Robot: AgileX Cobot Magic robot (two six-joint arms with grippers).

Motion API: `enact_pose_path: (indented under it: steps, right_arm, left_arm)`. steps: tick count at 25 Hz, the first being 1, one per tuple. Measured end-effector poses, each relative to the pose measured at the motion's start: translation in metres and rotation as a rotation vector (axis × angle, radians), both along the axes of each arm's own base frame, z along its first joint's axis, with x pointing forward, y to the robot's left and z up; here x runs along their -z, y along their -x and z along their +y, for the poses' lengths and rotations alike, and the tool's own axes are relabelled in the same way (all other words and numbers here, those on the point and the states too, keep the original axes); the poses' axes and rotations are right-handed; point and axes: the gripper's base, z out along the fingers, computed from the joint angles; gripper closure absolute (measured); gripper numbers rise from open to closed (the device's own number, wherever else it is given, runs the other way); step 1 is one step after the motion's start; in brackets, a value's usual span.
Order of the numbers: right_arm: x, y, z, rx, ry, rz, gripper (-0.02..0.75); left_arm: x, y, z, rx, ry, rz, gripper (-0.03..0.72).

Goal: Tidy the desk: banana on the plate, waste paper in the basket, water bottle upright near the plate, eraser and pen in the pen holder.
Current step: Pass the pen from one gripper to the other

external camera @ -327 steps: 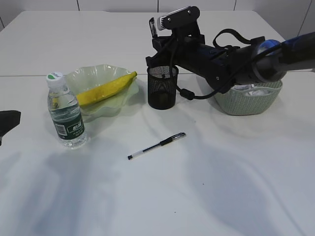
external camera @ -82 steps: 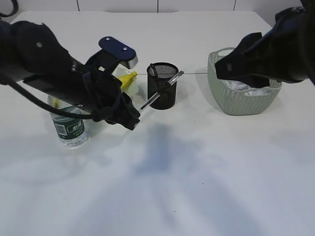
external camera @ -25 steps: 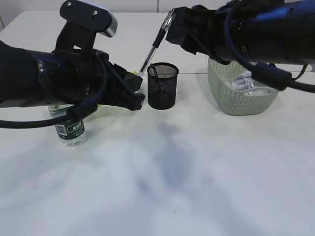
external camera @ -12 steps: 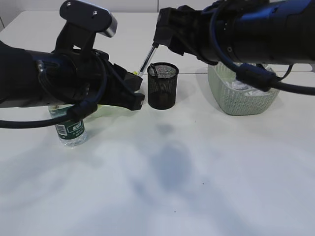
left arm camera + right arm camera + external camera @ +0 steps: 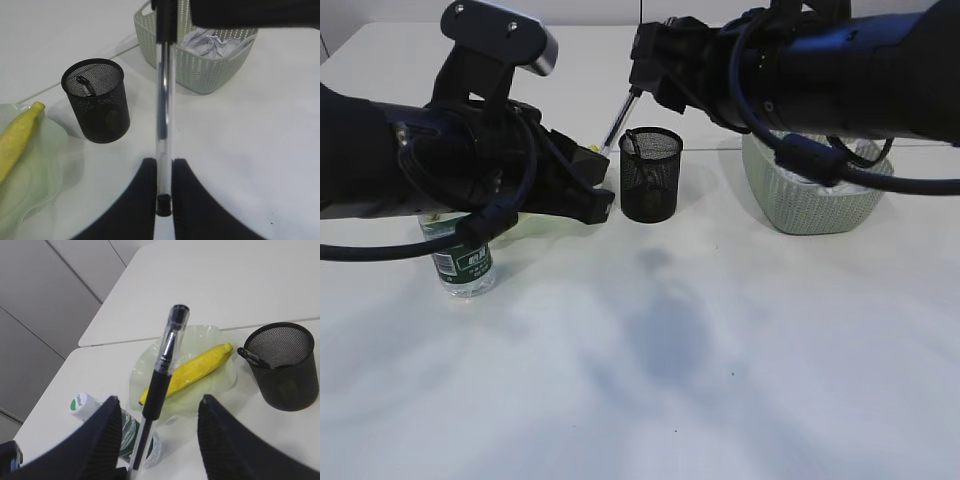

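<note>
Nearest to me, the water bottle (image 5: 457, 262) stands upright just beside the plate (image 5: 30, 172), so that part looks done. Its green label carries white characters too blurred to read; in the right wrist view the white cap (image 5: 80, 402) has a small green mark with writing I cannot make out.

A little further in, the left gripper (image 5: 163, 170) is clenched on the lower end of the pen (image 5: 163, 107), which rises at a slant above the table, beside the pen holder (image 5: 650, 174) and not in it. The pen's barrel is clear with a dark grip, and no brand is legible.

The right gripper (image 5: 156, 412) hangs at the pen's upper part with its fingers (image 5: 102, 437) spread on either side of the barrel, not touching it, so I judge a hand-over is under way and not finished.

The banana (image 5: 192, 371) lies on the plate: done. Something dark leans inside the mesh pen holder; I cannot tell whether it is the eraser.

Farthest back, the basket (image 5: 810, 205) holds crumpled waste paper (image 5: 212, 42), so that step looks done too.

By my count 3 of the 5 items look settled, 1 is uncertain, and the pen is left to go in.
</note>
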Motion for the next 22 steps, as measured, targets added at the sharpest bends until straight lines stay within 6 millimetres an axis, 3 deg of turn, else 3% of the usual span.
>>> enact_pose_path:
  steps: [13,22]
  right_arm:
    - [0.004,-0.019,0.011,0.010,-0.009,-0.003,0.373]
    - [0.004,-0.019,0.011,0.012,-0.011,-0.003,0.545]
  left_arm:
    - [0.000,0.000,-0.001,0.002,0.000,0.000,0.657]
    - [0.000,0.000,-0.001,0.002,0.000,0.000,0.657]
